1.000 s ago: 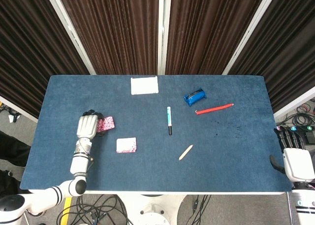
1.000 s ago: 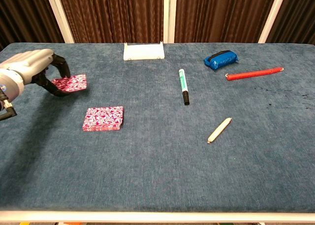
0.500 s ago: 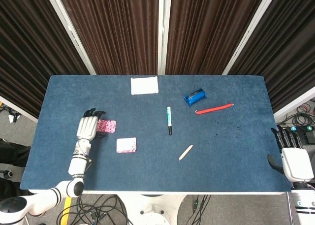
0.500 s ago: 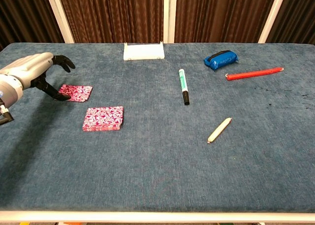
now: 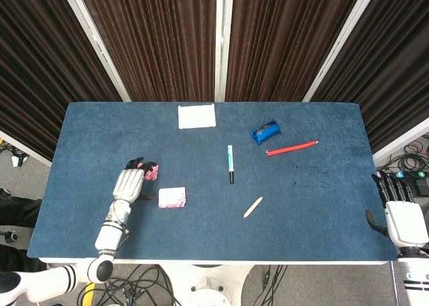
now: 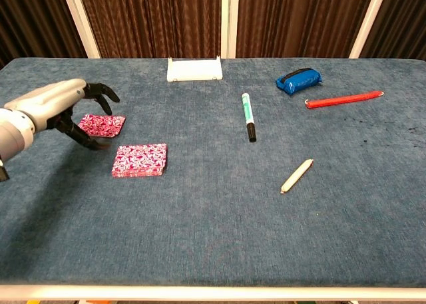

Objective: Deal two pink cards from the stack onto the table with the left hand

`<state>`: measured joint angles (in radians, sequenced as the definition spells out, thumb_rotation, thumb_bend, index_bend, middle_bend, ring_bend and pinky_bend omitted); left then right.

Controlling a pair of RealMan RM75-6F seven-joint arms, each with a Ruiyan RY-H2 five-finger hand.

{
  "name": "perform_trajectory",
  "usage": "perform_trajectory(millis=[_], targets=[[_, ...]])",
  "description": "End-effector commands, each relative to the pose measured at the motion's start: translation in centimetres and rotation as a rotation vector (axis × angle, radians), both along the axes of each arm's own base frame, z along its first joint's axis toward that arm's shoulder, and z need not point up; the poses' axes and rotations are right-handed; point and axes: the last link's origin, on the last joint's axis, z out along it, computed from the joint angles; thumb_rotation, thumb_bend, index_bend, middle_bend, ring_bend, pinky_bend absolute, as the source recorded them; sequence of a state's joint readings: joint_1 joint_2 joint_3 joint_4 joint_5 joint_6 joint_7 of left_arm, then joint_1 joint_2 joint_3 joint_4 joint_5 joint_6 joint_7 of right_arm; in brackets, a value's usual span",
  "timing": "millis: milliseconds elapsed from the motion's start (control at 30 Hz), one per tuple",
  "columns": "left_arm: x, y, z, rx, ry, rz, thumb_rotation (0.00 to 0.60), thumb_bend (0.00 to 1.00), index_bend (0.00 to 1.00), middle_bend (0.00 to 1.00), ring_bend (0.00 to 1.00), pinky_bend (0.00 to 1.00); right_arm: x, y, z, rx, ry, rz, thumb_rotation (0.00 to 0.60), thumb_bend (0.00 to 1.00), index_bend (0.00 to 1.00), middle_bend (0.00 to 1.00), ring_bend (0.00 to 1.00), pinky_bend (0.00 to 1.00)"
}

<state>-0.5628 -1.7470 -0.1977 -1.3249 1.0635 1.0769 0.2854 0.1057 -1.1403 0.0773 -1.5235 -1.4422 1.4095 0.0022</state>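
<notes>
Blue felt table point(image 6: 213, 217) before dark curtains. Left hand point(image 6: 56, 108) hovers over dealt pink card point(image 6: 102, 124), fingers spread, holding nothing. Card flat on table, just beyond pink card stack point(image 6: 140, 159), apart from it. Right hand point(image 5: 401, 212) at table's right edge, fingers extended, empty.

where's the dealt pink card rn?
The dealt card lies flat on the table's left side, just behind the pink stack, under the open left hand.

Head view high, steep downward; chest view low, near front edge; both share table point(image 5: 322, 205)
</notes>
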Motion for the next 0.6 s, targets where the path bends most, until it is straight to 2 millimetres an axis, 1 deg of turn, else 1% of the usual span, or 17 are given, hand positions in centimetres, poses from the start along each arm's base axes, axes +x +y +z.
perform_trajectory(millis=[33, 167, 300, 600], targets=[[0.7, -1.9, -0.3, -0.047, 0.026, 0.03, 0.6, 0.14, 0.22, 0.31, 0.07, 0.11, 0.0, 0.0, 0.0, 0.001, 0.001, -0.001, 0.6, 0.29, 0.0, 0.0, 0.0, 0.0], [1.7, -2.8, -0.9, -0.059, 0.019, 0.058, 0.6, 0.14, 0.22, 0.31, 0.07, 0.12, -0.2, 0.0, -0.1, 0.002, 0.003, -0.009, 0.6, 0.29, 0.0, 0.0, 0.0, 0.0], [2.4, -3.4, -1.6, -0.061, 0.024, 0.042, 0.6, 0.14, 0.22, 0.32, 0.07, 0.12, -0.2, 0.0, -0.3, 0.009, 0.005, -0.011, 0.6, 0.29, 0.0, 0.0, 0.0, 0.0], [3.2, -3.7, -2.7, -0.058, 0.029, 0.006, 0.6, 0.14, 0.22, 0.3, 0.07, 0.12, -0.5, 0.0, -0.2, 0.006, 0.003, -0.018, 0.6, 0.29, 0.0, 0.0, 0.0, 0.0]])
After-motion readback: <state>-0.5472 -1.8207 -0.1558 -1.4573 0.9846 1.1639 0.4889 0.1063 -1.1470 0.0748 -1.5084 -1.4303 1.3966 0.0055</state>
